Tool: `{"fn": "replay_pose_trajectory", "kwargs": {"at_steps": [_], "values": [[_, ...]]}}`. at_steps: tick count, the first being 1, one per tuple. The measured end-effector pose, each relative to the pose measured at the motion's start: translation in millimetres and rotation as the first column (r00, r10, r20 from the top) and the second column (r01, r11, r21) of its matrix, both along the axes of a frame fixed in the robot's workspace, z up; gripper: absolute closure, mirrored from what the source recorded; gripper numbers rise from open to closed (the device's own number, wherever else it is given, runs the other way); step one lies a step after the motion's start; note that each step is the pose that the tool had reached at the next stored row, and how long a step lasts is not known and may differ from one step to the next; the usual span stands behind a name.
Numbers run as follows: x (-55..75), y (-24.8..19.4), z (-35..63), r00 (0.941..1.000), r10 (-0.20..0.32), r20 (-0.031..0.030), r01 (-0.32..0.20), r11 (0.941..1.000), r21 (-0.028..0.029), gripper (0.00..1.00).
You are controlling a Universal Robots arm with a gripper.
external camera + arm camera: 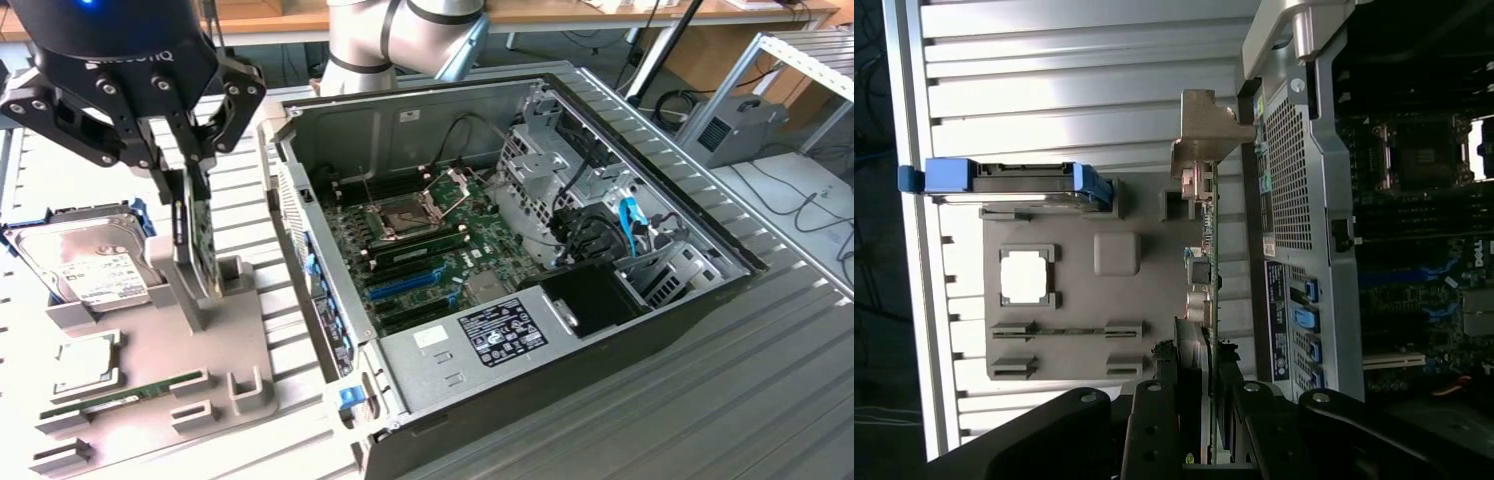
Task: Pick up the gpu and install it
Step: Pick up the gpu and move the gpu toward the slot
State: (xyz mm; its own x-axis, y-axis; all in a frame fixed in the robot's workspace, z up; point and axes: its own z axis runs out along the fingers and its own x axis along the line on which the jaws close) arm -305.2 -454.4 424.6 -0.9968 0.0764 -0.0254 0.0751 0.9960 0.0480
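The gpu (200,250) stands on edge, a thin dark card seen edge-on, above the grey holder tray (240,370) at the exterior view's left. My gripper (187,185) comes down from above and is shut on the card's upper edge. The card's lower edge is at the tray's upright slot; I cannot tell whether it still sits in it. In the wrist view the gpu (1206,250) runs away from my gripper (1204,370), its silver end bracket (1204,140) at the far end. The open computer case (334,130) lies beside it, with blue slots (400,285) on the motherboard (441,240).
On the tray lie a silver hard drive (87,265), a processor chip (80,360) and a green memory stick (120,395). The case's rear wall (1294,200) stands close beside the card. A power supply (494,330) fills the case's near end. Cables and equipment sit at the exterior view's right.
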Motion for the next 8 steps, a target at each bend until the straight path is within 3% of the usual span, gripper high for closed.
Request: {"fn": "replay_pose_trajectory", "kwargs": {"at_steps": [8], "values": [[0.0,0.0,4.7,1.0,0.0,0.0,0.0,1.0,0.0,0.74]]}}
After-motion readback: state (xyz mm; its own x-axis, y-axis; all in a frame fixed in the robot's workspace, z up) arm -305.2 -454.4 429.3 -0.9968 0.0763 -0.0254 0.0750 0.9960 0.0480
